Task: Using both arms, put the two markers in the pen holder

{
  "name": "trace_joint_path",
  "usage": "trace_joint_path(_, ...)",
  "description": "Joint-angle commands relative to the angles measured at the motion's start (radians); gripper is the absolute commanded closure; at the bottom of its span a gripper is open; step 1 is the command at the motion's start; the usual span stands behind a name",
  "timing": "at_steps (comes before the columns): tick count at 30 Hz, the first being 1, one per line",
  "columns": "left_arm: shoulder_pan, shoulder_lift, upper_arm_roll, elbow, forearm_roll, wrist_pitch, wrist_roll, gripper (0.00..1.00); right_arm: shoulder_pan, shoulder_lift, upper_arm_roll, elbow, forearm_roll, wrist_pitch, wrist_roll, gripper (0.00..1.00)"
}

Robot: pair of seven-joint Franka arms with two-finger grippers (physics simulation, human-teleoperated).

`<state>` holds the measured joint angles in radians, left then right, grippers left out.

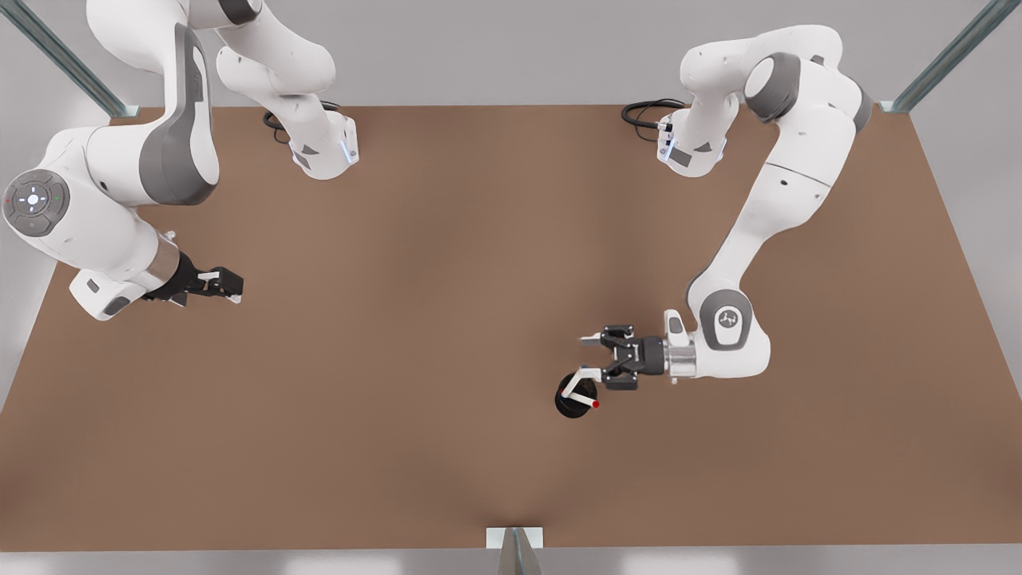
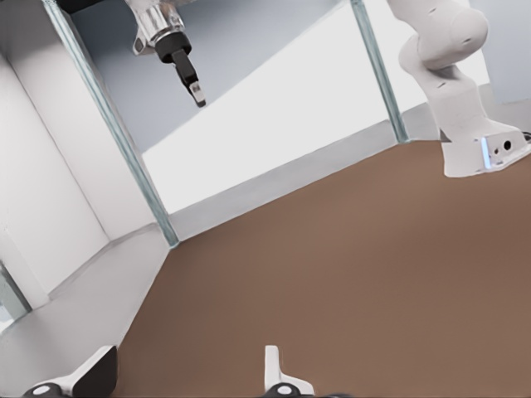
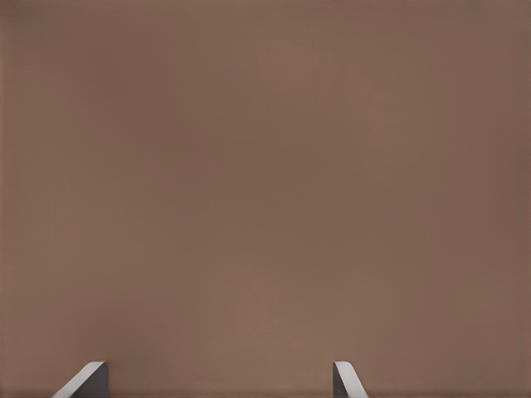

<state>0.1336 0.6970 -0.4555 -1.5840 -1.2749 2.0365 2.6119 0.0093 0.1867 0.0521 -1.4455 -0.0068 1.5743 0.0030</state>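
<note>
Pen holder [image 1: 570,410] stands on the brown table [image 1: 447,319], toward the front view's right, and the red-ended marker [image 1: 583,401] sits in its mouth, with its red tip poking over the rim. A second white streak [image 1: 576,385] runs up from the mouth toward the nearer finger, and I cannot tell whether it is the other marker.

My left gripper [image 1: 587,357] hangs just beside the holder on its far side, fingers spread wide and gripping nothing. The front view gives me that closeness to the cup. Its own wrist camera looks out across the table instead, past its two parted fingertips [image 2: 278,369], to an arm base [image 2: 485,153] and, high up, the right gripper [image 2: 197,98] pointing down.

That right gripper [image 1: 227,286] waits well apart at the front view's left. From the front I can't judge its opening, but its wrist camera shows both fingertips [image 3: 347,380] set wide over bare table [image 3: 265,166], released and empty.
</note>
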Motion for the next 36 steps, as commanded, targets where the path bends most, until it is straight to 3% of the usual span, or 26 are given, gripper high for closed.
trace_joint_path(1, 0.008, -0.06, 0.012, 0.084, 0.169, -0.009, -0.931, 0.0, 0.0, -0.001, -0.001, 0.0, 0.001, 0.0, -0.003, 0.0)
trace_joint_path(3, 0.043, -0.125, 0.011, 0.194, 0.676, -0.097, -1.888, 0.0, 0.0, -0.001, 0.0, 0.0, 0.001, 0.0, -0.003, 0.0)
trace_joint_path(4, 0.052, -0.189, 0.008, 0.214, 0.92, -0.149, -2.171, 0.0, 0.0, -0.001, 0.0, 0.0, 0.001, 0.0, -0.003, 0.0)
trace_joint_path(6, 0.069, -0.269, 0.028, 0.309, 1.284, -0.418, -2.56, 0.0, 0.0, -0.001, 0.0, 0.0, 0.001, 0.0, -0.003, 0.0)
trace_joint_path(7, 0.069, -0.306, 0.055, 0.322, 1.382, -0.513, -2.574, 0.0, 0.0, -0.001, 0.0, 0.0, 0.001, 0.0, -0.003, 0.0)
trace_joint_path(9, 0.073, -0.372, 0.112, 0.32, 1.382, -0.522, -2.592, 0.0, 0.0, -0.001, -0.001, 0.0, 0.001, 0.0, -0.003, 0.0)
trace_joint_path(11, -0.171, -0.532, 0.463, 0.182, 1.286, -0.481, -2.592, 0.0, 0.0, -0.001, 0.0, 0.0, 0.001, 0.0, -0.003, 0.0)
trace_joint_path(12, -0.252, -0.631, 0.544, 0.049, 1.284, -0.406, -2.592, 0.0, 0.0, -0.001, 0.0, 0.0, 0.001, -0.002, -0.003, 0.0)
trace_joint_path(18, -0.272, -0.389, 0.54, 0.325, 1.292, -0.467, -2.597, 0.0, 0.001, -0.003, 0.002, 0.0, 0.001, -0.008, 0.0, 0.0)
trace_joint_path(36, -0.293, -0.392, 0.52, 0.334, 1.253, -0.453, -2.851, 0.0, 0.001, -0.003, 0.002, 0.0, 0.001, -0.01, 0.0, 0.0)
